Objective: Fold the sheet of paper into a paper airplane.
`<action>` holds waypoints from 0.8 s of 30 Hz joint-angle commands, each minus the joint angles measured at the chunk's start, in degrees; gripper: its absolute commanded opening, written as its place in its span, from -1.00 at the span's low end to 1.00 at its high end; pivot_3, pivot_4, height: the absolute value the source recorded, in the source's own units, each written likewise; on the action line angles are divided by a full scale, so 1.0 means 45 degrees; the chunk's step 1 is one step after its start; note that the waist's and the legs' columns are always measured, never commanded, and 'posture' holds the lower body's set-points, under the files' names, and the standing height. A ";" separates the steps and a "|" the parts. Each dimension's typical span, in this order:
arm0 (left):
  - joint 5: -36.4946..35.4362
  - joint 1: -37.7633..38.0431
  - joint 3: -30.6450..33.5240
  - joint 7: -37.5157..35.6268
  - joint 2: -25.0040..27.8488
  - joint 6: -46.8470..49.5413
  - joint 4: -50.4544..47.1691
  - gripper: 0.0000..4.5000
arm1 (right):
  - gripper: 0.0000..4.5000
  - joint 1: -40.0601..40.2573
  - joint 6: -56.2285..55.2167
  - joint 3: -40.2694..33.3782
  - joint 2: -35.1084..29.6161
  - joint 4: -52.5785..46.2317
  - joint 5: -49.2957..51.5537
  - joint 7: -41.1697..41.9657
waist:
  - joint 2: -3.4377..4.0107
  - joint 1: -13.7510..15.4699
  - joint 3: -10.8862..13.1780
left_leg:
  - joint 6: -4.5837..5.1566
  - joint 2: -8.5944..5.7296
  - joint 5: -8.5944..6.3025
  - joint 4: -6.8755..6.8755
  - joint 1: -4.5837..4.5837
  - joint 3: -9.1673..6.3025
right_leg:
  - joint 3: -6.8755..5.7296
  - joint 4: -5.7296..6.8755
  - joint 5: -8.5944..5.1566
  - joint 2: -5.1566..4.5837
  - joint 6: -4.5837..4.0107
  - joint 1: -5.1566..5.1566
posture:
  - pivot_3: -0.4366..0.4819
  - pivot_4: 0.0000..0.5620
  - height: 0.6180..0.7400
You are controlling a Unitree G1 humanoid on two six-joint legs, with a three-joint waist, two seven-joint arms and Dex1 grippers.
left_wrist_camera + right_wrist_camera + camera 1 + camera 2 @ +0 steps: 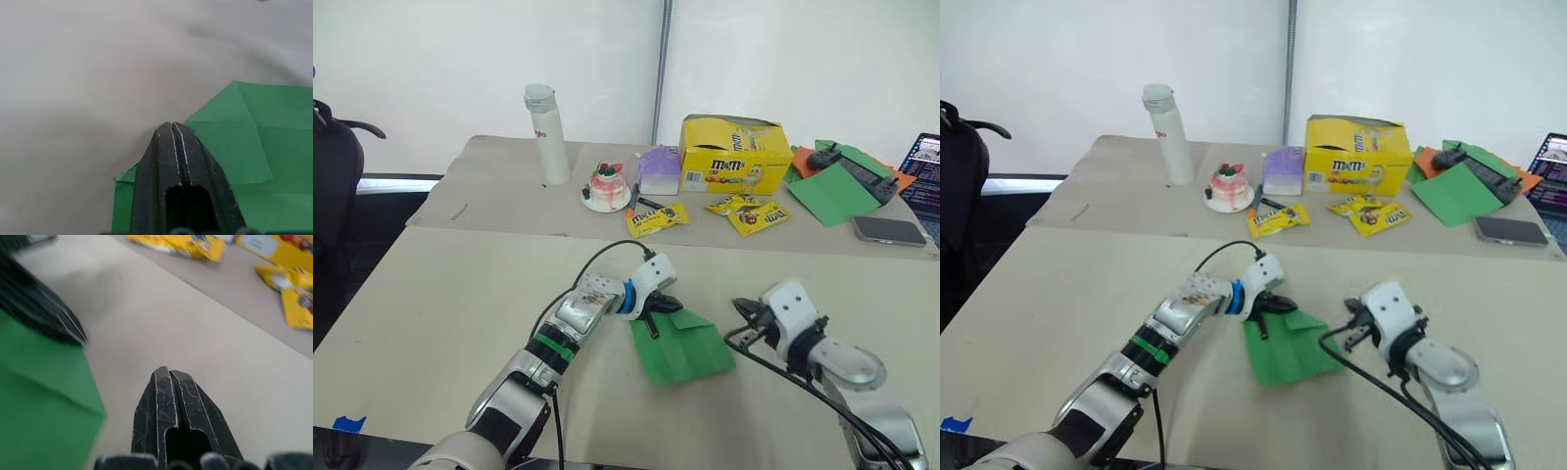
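Observation:
The sheet of paper (690, 354) lies flat on the near table, bright green, with folded corner flaps and creases across it. My left gripper (653, 329) is shut, and its tips rest on the sheet's far left edge; in the left wrist view the closed fingers (172, 147) sit over the green paper (244, 147). My right gripper (740, 307) hovers just right of the sheet, shut and empty, a little apart from it. In the right wrist view its fingers (168, 396) point past the sheet's corner (44, 401) at bare table.
On the far table stand a white bottle (546, 135), a small cake (606, 186), a purple box (659, 169), a yellow candy box (734, 155) and candy packets (656, 218). Green and orange paper (832, 193), a phone (889, 230) and a laptop (925, 176) sit at back right.

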 commanded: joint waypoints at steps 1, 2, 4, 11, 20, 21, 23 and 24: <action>0.0086 0.0489 -0.0268 -0.0118 0.0037 0.0652 -0.0039 -1.00 | -0.99 -0.0609 0.0177 0.1261 0.0125 0.0634 -0.0213 -0.0047 | 0.0007 -0.0003 -0.0004 | 0.0000 -0.0001 0.0000 0.0000 -0.0003 0.0000 | 0.0001 -0.0001 0.0000 -0.0001 0.0000 -0.0003 | -0.05 -0.47 1.00; 0.0049 0.0548 -0.0222 -0.0146 0.0084 0.0761 -0.0164 -1.00 | -0.99 -0.0819 0.0156 0.1649 0.0176 0.0989 -0.0403 -0.0118 | 0.0012 -0.0016 -0.0007 | 0.0000 -0.0006 0.0000 0.0000 -0.0007 -0.0001 | 0.0001 -0.0001 0.0000 -0.0003 0.0000 -0.0004 | -0.05 -0.47 1.00; -0.0135 0.0666 0.0014 -0.0173 0.0169 0.1034 -0.0417 -1.00 | -0.99 -0.1087 0.0054 0.2262 0.0185 0.1552 -0.0685 -0.0181 | 0.0024 -0.0019 -0.0014 | 0.0000 -0.0010 0.0000 0.0000 -0.0012 -0.0002 | 0.0006 0.0000 0.0000 -0.0003 0.0000 -0.0015 | -0.05 -0.47 1.00; -0.0692 0.0947 0.0845 -0.0272 0.0763 0.1532 -0.1126 -1.00 | -0.99 -0.0951 0.0186 0.2901 0.0399 0.2125 -0.0731 -0.0394 | 0.0016 -0.0168 -0.0020 | 0.0000 0.0019 0.0000 -0.0002 0.0001 -0.0002 | 0.0012 0.0021 -0.0002 0.0022 -0.0004 -0.0025 | -0.05 -0.47 1.00; -0.0835 0.0684 0.1653 0.0396 0.1151 0.1628 -0.1063 -1.00 | -0.99 -0.1455 -0.0155 0.3535 0.0243 0.2834 -0.0805 -0.0013 | -0.0004 -0.0330 -0.0019 | 0.0000 0.0026 0.0001 -0.0003 0.0009 -0.0002 | 0.0012 0.0025 -0.0003 0.0026 -0.0007 -0.0023 | -0.05 -0.47 1.00; -0.0842 0.0698 0.1798 0.0450 0.1282 0.1659 -0.1063 -1.00 | -0.99 -0.1668 -0.0204 0.3663 0.0272 0.3046 -0.0826 0.0074 | -0.0008 -0.0384 -0.0016 | 0.0000 0.0029 0.0001 -0.0002 0.0012 -0.0001 | 0.0015 0.0030 -0.0003 0.0028 -0.0007 -0.0023 | -0.05 -0.47 1.00; -0.0925 0.0774 0.2146 0.0643 0.1463 0.1732 -0.1093 -1.00 | -0.99 -0.2030 -0.0275 0.3866 0.0300 0.3361 -0.0832 0.0260 | -0.0013 -0.0443 -0.0013 | 0.0000 0.0040 0.0000 -0.0006 0.0022 0.0000 | 0.0025 0.0035 -0.0002 0.0041 -0.0009 -0.0023 | -0.05 -0.47 1.00; -0.0991 0.0819 0.2324 0.0745 0.1539 0.1799 -0.1133 -1.00 | -0.99 -0.2172 -0.0306 0.3937 0.0298 0.3471 -0.0842 0.0347 | -0.0013 -0.0468 -0.0013 | 0.0000 0.0046 0.0000 -0.0009 0.0026 0.0000 | 0.0028 0.0037 -0.0001 0.0050 -0.0010 -0.0023 | -0.05 -0.47 1.00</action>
